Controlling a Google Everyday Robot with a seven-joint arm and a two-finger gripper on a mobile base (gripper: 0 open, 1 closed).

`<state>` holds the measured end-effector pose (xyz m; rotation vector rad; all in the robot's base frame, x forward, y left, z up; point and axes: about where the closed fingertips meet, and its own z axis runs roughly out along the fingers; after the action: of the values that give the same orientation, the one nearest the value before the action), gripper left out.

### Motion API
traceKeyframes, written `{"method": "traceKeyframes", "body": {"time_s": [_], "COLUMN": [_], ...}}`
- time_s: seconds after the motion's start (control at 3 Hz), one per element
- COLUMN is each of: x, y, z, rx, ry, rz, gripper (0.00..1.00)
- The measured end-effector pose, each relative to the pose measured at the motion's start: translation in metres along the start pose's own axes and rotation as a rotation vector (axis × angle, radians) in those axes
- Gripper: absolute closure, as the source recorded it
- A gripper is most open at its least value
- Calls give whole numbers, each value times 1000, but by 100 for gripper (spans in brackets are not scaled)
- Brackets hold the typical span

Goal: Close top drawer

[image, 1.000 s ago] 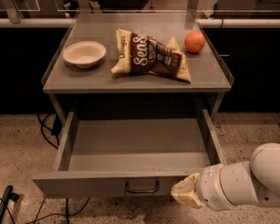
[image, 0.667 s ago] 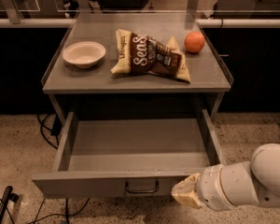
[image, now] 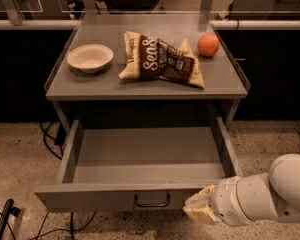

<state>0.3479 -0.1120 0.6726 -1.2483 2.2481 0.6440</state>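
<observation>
The top drawer (image: 140,154) of the grey metal cabinet is pulled fully out, and its shallow tray is empty. Its flat front panel (image: 90,200) faces me, with a dark wire loop handle (image: 152,202) at centre. My gripper (image: 199,209), cream-coloured at the end of a white arm (image: 270,194), sits at the panel's right end, just right of the handle and close against the front. I cannot tell whether it touches the panel.
On the cabinet top (image: 225,84) lie a white bowl (image: 90,57), a brown chip bag (image: 162,60) and an orange (image: 208,44). Cables (image: 50,134) trail on the speckled floor at left. Dark counters stand behind.
</observation>
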Motion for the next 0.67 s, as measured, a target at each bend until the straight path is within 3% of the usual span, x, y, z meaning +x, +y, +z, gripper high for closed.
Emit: {"method": "traceKeyframes", "body": {"time_s": [0.33, 0.67], "x": [-7, -9], "y": [-13, -20], "z": [6, 9], "rx": [21, 29], "ry": [4, 6], "rz": [5, 9], "gripper": [4, 0]}}
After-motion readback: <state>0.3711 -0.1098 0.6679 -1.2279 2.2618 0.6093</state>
